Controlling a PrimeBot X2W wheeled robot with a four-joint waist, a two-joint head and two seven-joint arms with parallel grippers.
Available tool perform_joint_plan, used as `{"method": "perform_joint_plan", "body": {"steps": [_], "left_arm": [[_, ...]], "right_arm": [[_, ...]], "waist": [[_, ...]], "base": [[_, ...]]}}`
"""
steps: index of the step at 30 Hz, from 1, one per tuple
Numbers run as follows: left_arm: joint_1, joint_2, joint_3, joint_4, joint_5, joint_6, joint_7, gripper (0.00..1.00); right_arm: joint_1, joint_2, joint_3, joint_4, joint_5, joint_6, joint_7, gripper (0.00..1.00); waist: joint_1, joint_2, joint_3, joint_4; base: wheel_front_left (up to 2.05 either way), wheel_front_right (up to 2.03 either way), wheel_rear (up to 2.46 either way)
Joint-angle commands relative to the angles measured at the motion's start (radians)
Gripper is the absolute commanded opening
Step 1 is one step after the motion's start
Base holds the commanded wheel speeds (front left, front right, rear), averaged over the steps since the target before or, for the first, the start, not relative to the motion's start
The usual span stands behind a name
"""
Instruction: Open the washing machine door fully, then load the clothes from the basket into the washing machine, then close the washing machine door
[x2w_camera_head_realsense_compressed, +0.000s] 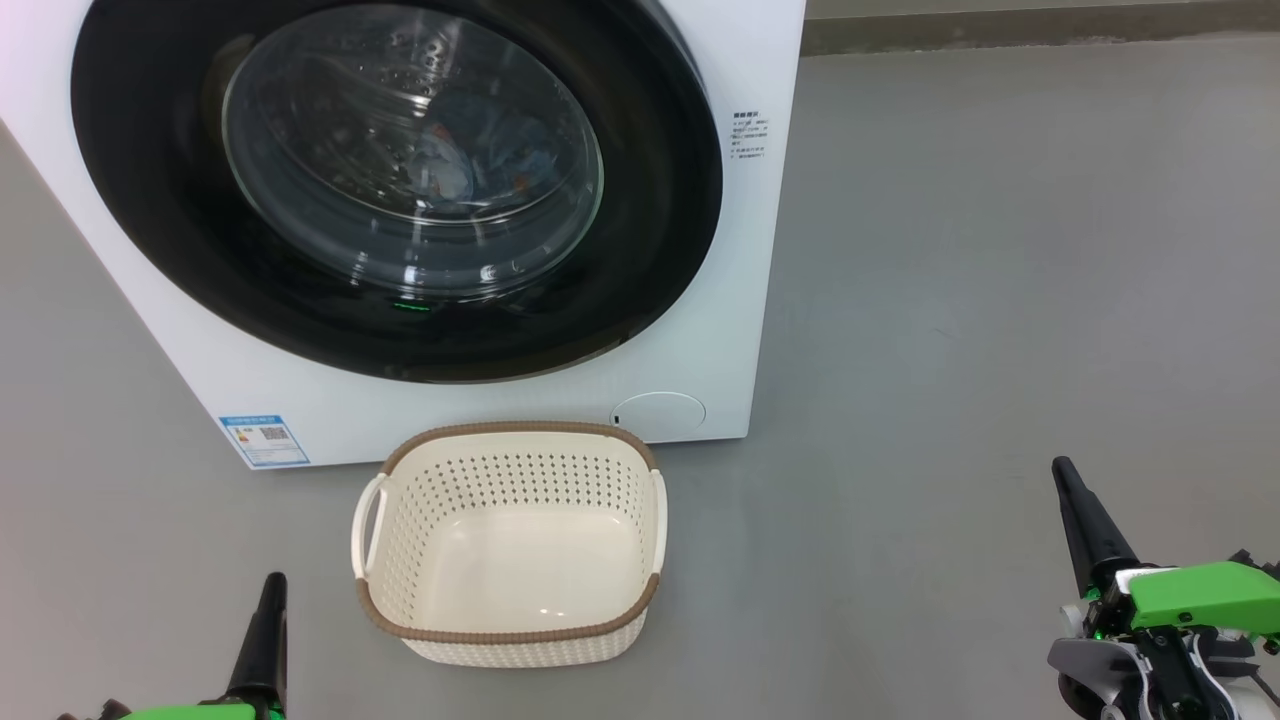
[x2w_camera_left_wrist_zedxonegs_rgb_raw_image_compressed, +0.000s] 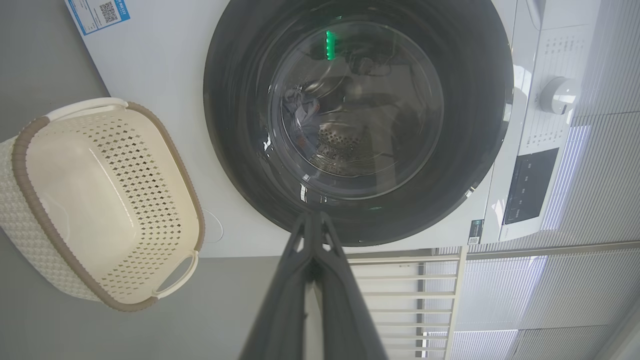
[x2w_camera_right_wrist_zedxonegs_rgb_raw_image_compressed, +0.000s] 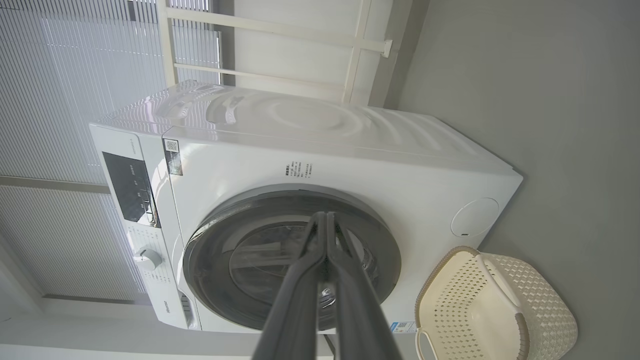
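Observation:
The washing machine stands on the floor with its door closed flat against the front. Behind the glass, light blue clothes lie in the drum. In front of the machine sits the basket, with nothing in it. My left gripper is shut and holds nothing, low at the basket's left. My right gripper is shut too, off to the basket's right.
Grey floor spreads to the machine's right. A white rail and slatted blinds stand behind the machine. The control panel and a dial are on the machine's front above the door.

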Motion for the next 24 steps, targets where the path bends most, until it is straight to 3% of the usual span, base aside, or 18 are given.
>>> {"method": "perform_joint_plan", "body": {"steps": [1, 9, 24], "left_arm": [[-0.046, 0.009, 0.035, -0.033, -0.020, -0.010, 0.010, 0.00], [-0.050, -0.001, 0.051, -0.037, -0.085, -0.015, 0.033, 0.00], [-0.050, -0.001, 0.051, -0.037, -0.086, -0.016, 0.033, 0.00]], "right_arm": [[-0.004, -0.003, 0.006, -0.033, 0.029, 0.000, 0.009, 0.00], [0.001, 0.011, -0.022, -0.040, 0.093, 0.000, 0.032, 0.00], [0.001, 0.012, -0.024, -0.040, 0.093, 0.000, 0.033, 0.00]], "waist": [[0.0000, 0.0000, 0.000, 0.000], [0.0000, 0.0000, 0.001, 0.001], [0.0000, 0.0000, 0.001, 0.001]], "base": [[0.00, 0.00, 0.00], [0.00, 0.00, 0.00], [0.00, 0.00, 0.00]]}}
